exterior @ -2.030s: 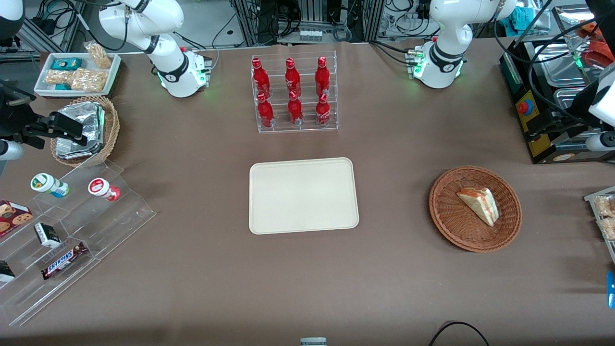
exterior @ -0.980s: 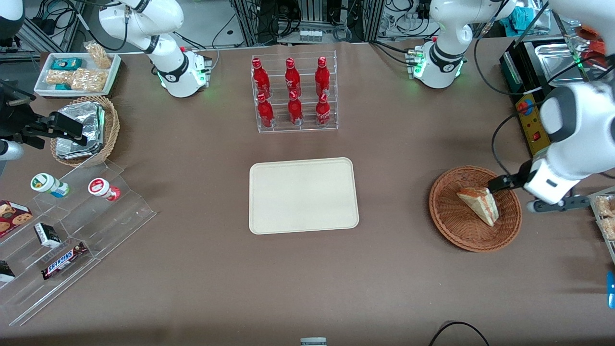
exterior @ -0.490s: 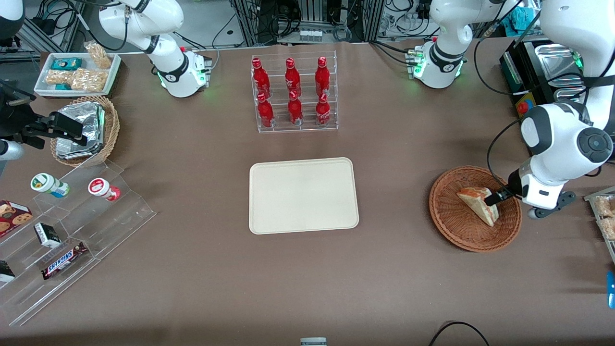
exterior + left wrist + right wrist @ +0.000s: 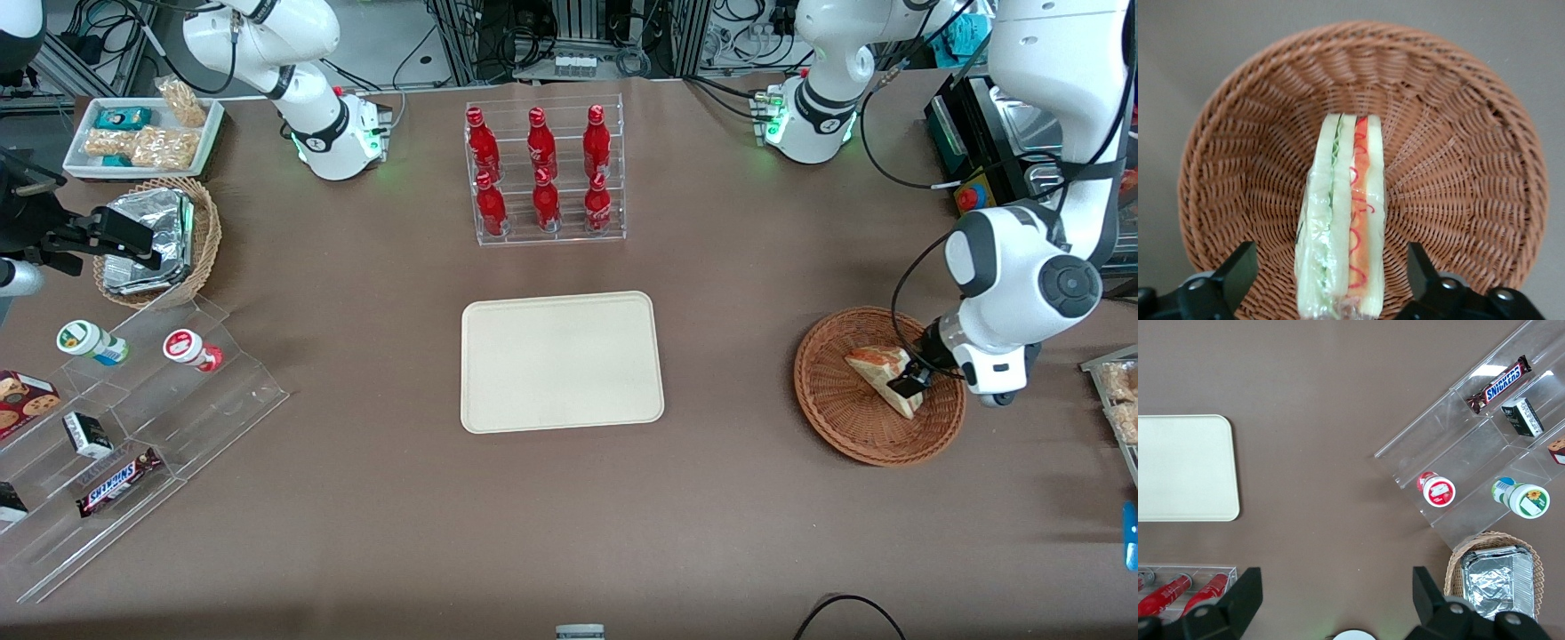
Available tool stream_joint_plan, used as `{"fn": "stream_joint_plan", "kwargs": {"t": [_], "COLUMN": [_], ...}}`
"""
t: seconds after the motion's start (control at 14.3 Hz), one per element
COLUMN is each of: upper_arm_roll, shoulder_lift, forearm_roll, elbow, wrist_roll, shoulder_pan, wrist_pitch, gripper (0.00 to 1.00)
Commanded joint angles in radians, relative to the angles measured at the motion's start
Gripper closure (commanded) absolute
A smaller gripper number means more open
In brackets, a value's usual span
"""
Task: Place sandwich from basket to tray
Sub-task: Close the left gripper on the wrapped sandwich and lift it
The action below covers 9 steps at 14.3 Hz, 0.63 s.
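Observation:
The sandwich [image 4: 880, 375], a white bread wedge with red and green filling, lies in the round reddish-brown wicker basket [image 4: 836, 418] toward the working arm's end of the table. The left wrist view shows the sandwich [image 4: 1341, 220] on edge in the basket [image 4: 1458, 167]. My left gripper [image 4: 909, 382] is above the basket, open, with one black finger [image 4: 1238, 270] on each side of the sandwich's wide end and a gap to each. The cream tray [image 4: 560, 360] lies at the table's middle and also shows in the right wrist view [image 4: 1185, 467].
A clear rack of red bottles [image 4: 544, 173] stands farther from the front camera than the tray. A tan basket with foil packets [image 4: 151, 240], a white snack tray [image 4: 142, 135] and a clear stepped stand [image 4: 124, 427] with snacks lie toward the parked arm's end.
My left arm has come in from the table's end and lowered over the basket. The gripper now hovers above the sandwich. The sandwich has not moved.

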Motion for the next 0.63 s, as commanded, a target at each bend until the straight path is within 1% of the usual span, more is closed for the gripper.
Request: {"fn": "stream_joint_plan", "kwargs": {"t": [0.0, 0.07, 0.14, 0.28, 0.42, 0.56], "upper_arm_roll": [0.002, 0.002, 0.002, 0.000, 0.002, 0.000], "shoulder_lift": [0.032, 0.034, 0.029, 0.006, -0.005, -0.008], "forearm_roll": [0.001, 0.001, 0.001, 0.007, 0.011, 0.011], "elbow": [0.012, 0.012, 0.013, 0.041, 0.120, 0.177], "wrist_roll": [-0.038, -0.036, -0.030, -0.016, 0.066, 0.094], "shoulder_pan": [-0.018, -0.018, -0.018, -0.023, -0.060, -0.098], "wrist_pitch": [0.011, 0.008, -0.001, -0.067, -0.206, -0.283], "gripper": [0.55, 0.87, 0.94, 0.96, 1.00, 1.00]}}
